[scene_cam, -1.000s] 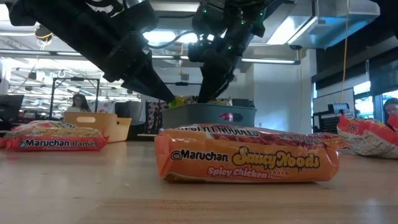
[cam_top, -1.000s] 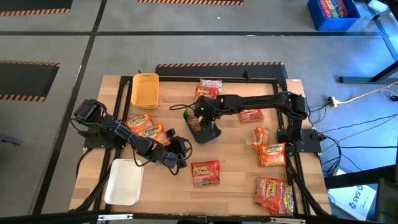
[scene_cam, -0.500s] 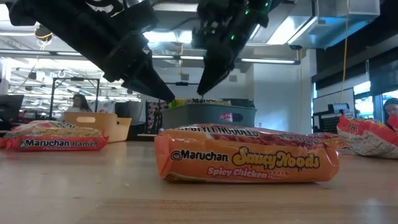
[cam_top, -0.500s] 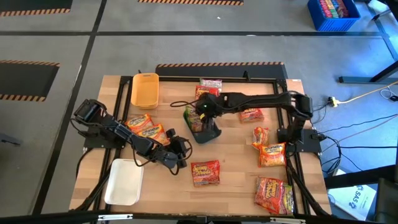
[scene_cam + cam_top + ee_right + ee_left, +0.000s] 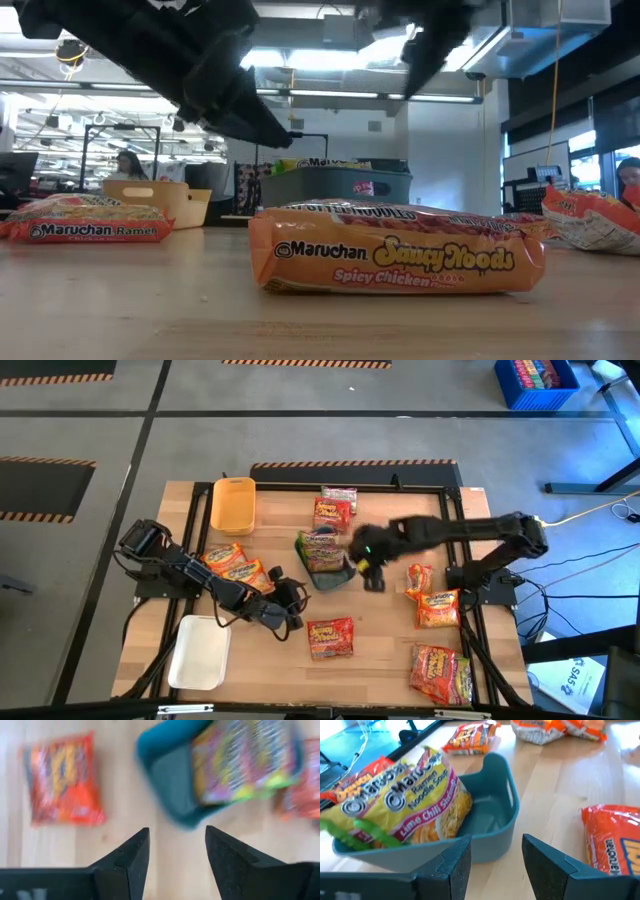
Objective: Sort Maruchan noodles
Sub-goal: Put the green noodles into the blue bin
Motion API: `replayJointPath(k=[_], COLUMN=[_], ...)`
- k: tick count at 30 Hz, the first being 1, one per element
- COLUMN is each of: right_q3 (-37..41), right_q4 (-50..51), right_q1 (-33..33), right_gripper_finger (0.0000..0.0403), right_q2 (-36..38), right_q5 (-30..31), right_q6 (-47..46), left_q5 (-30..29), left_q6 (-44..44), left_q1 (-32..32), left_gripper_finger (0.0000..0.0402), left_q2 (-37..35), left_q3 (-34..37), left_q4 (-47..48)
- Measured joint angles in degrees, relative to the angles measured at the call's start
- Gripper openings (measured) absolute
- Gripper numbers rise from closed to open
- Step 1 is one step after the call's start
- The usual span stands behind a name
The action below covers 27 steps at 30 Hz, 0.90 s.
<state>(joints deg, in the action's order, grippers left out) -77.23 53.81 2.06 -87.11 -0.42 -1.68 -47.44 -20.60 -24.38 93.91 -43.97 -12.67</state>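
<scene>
An orange Maruchan Saucy Noods Spicy Chicken packet (image 5: 397,249) lay flat on the wooden table (image 5: 150,300), closest to the camera. Behind it stood a blue-grey tray (image 5: 335,184) with a packet (image 5: 318,163) showing above its rim. A red Maruchan Ramen packet (image 5: 85,222) lay beside a yellow tray (image 5: 165,200). 2 dark arms hung overhead.

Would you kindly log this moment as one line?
left tool: open, empty, near blue-grey tray | right tool: open, empty, beside tray | green-edged packet: in tray
</scene>
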Motion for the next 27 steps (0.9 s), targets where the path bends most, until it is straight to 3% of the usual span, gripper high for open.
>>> replayJointPath(k=[7,14,19,23,27], right_q3=[12.36,23.34,30.68,35.55,40.32], right_q4=[2.21,0.33,-0.83,-7.91,-22.76], right_q1=[9.46,10.76,10.72,10.67,10.53], right_gripper_finger=[0.0174,0.0174,0.0174,0.0174,0.0174], right_q2=[8.71,18.66,21.88,21.64,20.17], right_q5=[7.57,12.68,12.95,15.91,18.96], right_q6=[-10.16,-23.41,-31.83,-34.43,-32.5], left_q5=[-0.5,4.18,5.63,6.67,6.15], left_q6=[0.18,0.61,-1.09,-1.95,-3.37], left_q1=[0.31,1.3,1.12,1.14,1.27], left_gripper_finger=[0.0167,0.0167,0.0167,0.0167,0.0167], left_q2=[0.0,0.33,0.33,0.33,0.33], left_q3=[-0.02,-0.07,-0.07,-0.07,-0.02], left_q4=[-2.3,-5.15,-5.2,-7.26,-7.51])
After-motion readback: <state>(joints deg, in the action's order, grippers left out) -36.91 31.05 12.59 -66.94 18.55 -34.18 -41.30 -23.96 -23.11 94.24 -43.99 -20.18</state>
